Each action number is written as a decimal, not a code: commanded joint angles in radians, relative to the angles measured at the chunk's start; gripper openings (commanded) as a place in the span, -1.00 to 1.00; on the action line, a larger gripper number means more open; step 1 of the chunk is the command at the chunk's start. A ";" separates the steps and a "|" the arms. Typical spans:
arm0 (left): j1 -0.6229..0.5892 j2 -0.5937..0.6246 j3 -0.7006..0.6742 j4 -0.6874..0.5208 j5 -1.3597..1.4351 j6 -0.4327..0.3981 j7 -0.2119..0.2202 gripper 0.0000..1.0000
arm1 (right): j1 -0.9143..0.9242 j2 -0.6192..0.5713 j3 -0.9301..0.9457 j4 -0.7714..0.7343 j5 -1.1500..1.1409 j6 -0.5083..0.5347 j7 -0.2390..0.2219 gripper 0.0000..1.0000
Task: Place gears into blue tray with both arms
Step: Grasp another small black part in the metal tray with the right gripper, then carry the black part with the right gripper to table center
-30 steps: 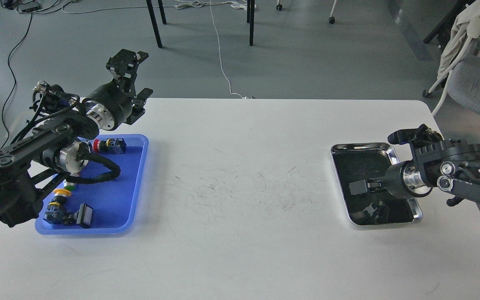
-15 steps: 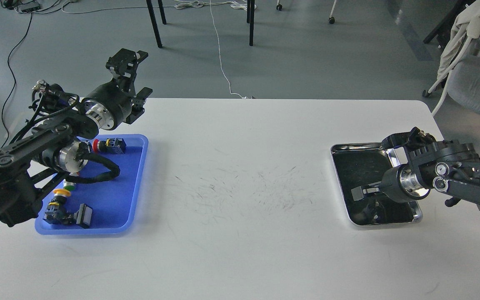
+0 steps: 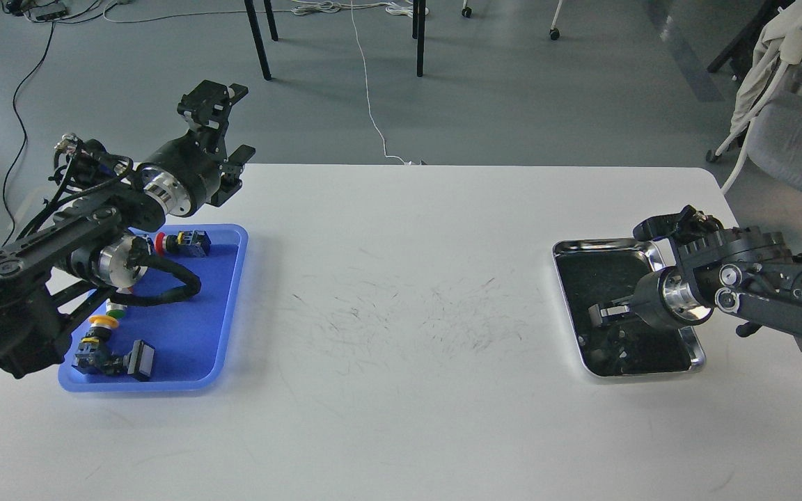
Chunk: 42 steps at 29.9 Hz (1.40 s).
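The blue tray [image 3: 223,306] is seen as a bright blue rectangle with rounded corners and a low raised rim, lying below and on the near side of the left gripper [image 3: 223,132], whose fingers are held spread above the table's far edge. Button switches [image 3: 182,243] are held inside it. The right gripper [image 3: 601,314] is lowered into the steel tray [image 3: 599,245]; whether its fingers are parted cannot be told. No gear can be made out against the dark mirrored floor.
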 commanded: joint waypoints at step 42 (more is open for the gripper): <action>-0.006 0.001 0.000 0.003 0.020 0.000 0.008 0.96 | 0.127 0.627 0.124 -0.260 0.479 -0.092 0.047 -0.97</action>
